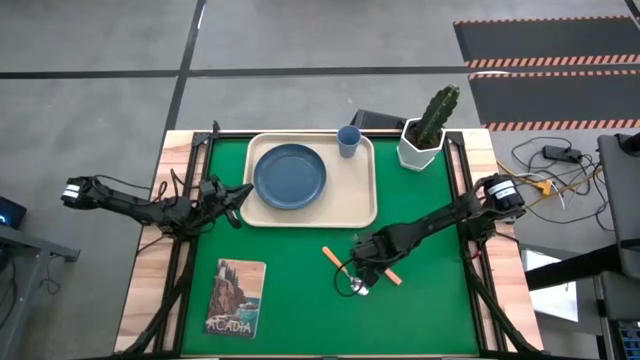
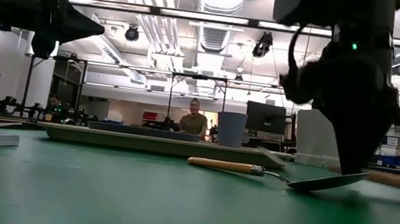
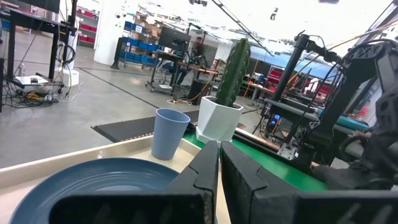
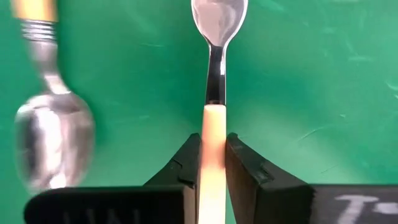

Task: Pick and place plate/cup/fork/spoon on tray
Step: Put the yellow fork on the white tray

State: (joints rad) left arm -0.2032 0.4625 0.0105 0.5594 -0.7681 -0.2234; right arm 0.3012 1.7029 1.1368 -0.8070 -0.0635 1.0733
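The dark blue plate [image 1: 289,177] and the light-blue cup [image 1: 348,141] stand on the cream tray [image 1: 365,205] at the far middle of the table. The spoon [image 4: 53,143] lies on the green mat, its orange handle [image 1: 330,255] toward the tray. My right gripper [image 1: 366,268] is down at the mat beside it, shut on the fork [image 4: 214,37]; the picture's edge cuts off the tines. My left gripper [image 1: 235,197] hovers shut and empty at the tray's left edge, with the plate [image 3: 93,180] just ahead of it. My right gripper pinches the fork's orange handle [image 4: 213,124] between its two fingers, close to the end where the metal neck begins. The fingers come from above, pointing almost straight down. The metal head points away past the fingertips. I cannot tell whether the fork is clear of the mat.
A white hexagonal pot with a cactus [image 1: 420,140] stands at the tray's far right corner. A book [image 1: 235,297] lies near the front left. A person [image 2: 194,119] sits in the room beyond the table.
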